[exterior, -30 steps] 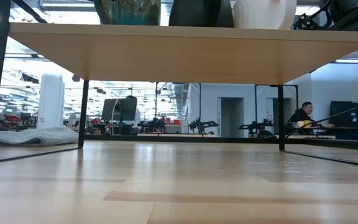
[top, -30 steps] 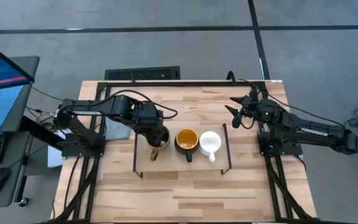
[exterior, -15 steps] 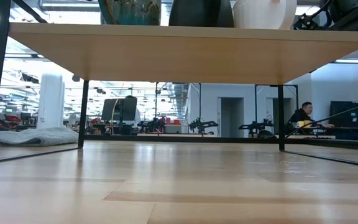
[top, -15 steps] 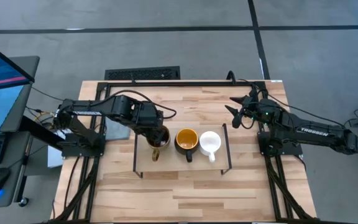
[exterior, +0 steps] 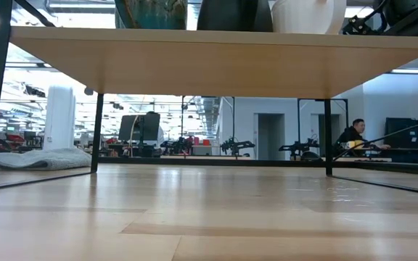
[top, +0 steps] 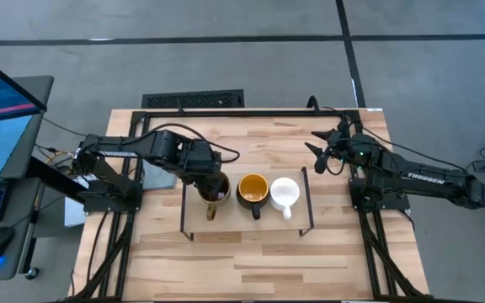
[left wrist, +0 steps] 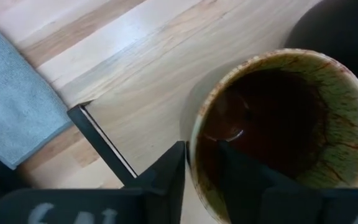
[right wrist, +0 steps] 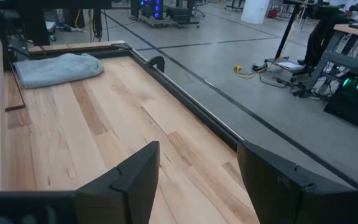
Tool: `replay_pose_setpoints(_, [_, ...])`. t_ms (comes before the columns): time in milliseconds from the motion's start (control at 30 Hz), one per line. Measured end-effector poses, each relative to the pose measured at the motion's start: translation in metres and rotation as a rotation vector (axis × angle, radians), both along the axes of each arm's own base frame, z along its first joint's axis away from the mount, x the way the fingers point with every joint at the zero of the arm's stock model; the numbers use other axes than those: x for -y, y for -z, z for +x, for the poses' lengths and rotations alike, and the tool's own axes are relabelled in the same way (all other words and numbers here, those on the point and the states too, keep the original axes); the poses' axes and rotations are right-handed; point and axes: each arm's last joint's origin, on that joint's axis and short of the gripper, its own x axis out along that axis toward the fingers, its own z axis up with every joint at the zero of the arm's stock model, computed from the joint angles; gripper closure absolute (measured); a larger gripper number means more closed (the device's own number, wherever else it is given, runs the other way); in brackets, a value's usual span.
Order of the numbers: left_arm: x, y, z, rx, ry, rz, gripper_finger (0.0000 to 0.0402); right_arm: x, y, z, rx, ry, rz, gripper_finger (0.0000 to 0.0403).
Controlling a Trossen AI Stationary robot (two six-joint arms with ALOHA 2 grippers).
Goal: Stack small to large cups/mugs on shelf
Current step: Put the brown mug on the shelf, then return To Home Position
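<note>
Three mugs stand side by side on the light-wood shelf (top: 226, 225). The olive-brown mug (top: 216, 194) is at the left, the dark mug with the yellow inside (top: 253, 188) in the middle, and the small white mug (top: 285, 192) at the right. Their handles point toward the table's near edge. The low view shows their bases, among them the olive-brown mug's base (exterior: 151, 13), on the board (exterior: 216, 61). My left gripper (left wrist: 201, 149) points down over the olive-brown mug, open, with one finger inside it and one outside. My right gripper (top: 317, 151) waits open at the far right. My left gripper comes from above and straddles the olive-brown mug's rim (left wrist: 193, 163) on the side away from the dark mug. The inner finger (left wrist: 241, 180) stands clear of the wall. Whether the outer finger (left wrist: 169, 177) touches the rim, I cannot tell. The mug stands upright on the shelf.
A grey cloth (left wrist: 17, 106) lies on the table to the left of the shelf, under my left arm. The shelf's black wire leg (left wrist: 104, 146) stands close to the olive-brown mug. Bare tabletop (top: 251, 269) lies in front of the shelf.
The olive-brown mug has shifted slightly toward the dark mug and now sits level on the shelf. Both arms have stayed where they were.
</note>
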Motion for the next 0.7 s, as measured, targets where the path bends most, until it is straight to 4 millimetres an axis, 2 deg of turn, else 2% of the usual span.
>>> replay_pose_setpoints(467, [0.0006, -0.0012, 0.0043, 0.039, 0.085, 0.019, 0.0264, 0.0, 0.0, 0.0, 0.0, 0.0, 0.0, 0.0163])
replay_pose_setpoints(700, [0.001, -0.0018, 0.0035, 0.04, 0.099, 0.005, 0.0255, 0.0, 0.0, 0.0, 0.0, 0.0, 0.0, 0.0163])
